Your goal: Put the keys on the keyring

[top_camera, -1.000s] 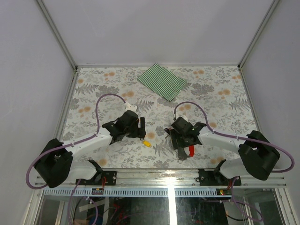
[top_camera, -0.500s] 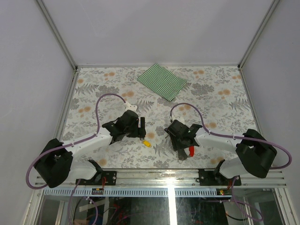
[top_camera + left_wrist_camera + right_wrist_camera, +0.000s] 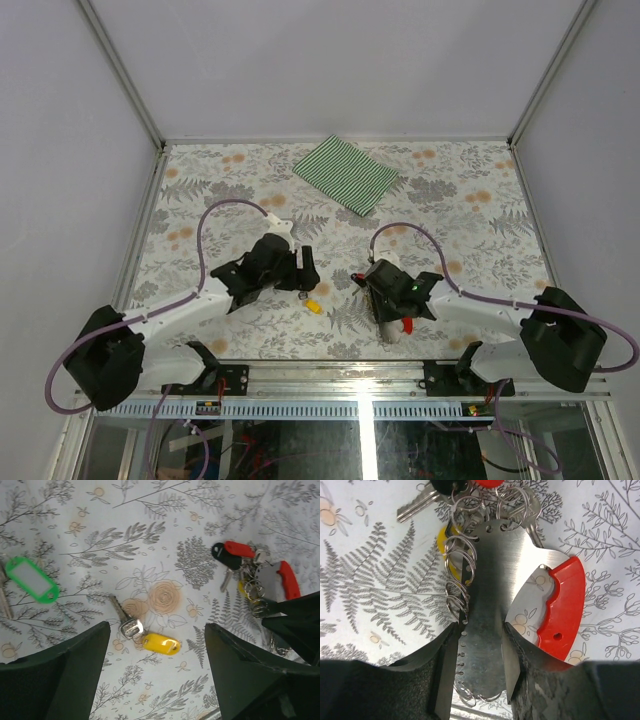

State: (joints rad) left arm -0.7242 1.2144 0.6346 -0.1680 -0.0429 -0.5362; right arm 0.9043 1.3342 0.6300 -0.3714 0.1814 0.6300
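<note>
Right claw: the right claw [image 3: 481,630] was pressed in on the keyring [image 3: 490,580], one finger [image 3: 442,675] against each long edge of its perforated steel plate, at the bottom centre of the right wrist view.
Left claw: the left claw [image 3: 156,628] stood spread wide over the counter [image 3: 480,200], gripping nothing and touching nothing.
Keyring: it lay flat on the floral counter at the lower centre-right of the overhead view. Its curved red grip [image 3: 565,610] sat on the right edge of the plate, outside the pinch.
Rings: a column of split rings [image 3: 457,570] ran down the plate's left edge, reaching the left finger.
Already on the bunch: a black-headed key [image 3: 224,560] and a red tag [image 3: 240,549] sat at the upper right of the left wrist view. A patch of yellow showed behind the rings.
Yellow key [image 3: 160,643]: it lay loose on the counter in the lower centre of the left wrist view, between the spread fingers and well apart from the keyring. Its silver blade pointed to the upper left.
Green key [image 3: 30,579]: it lay loose at the left edge of the same view, with its blade cut off by the frame.
Writing: the green tag's label window looked pale, and any text was too small to tell.
Backdrop: a green striped cloth [image 3: 345,173] lay at the top centre of the overhead view.
</note>
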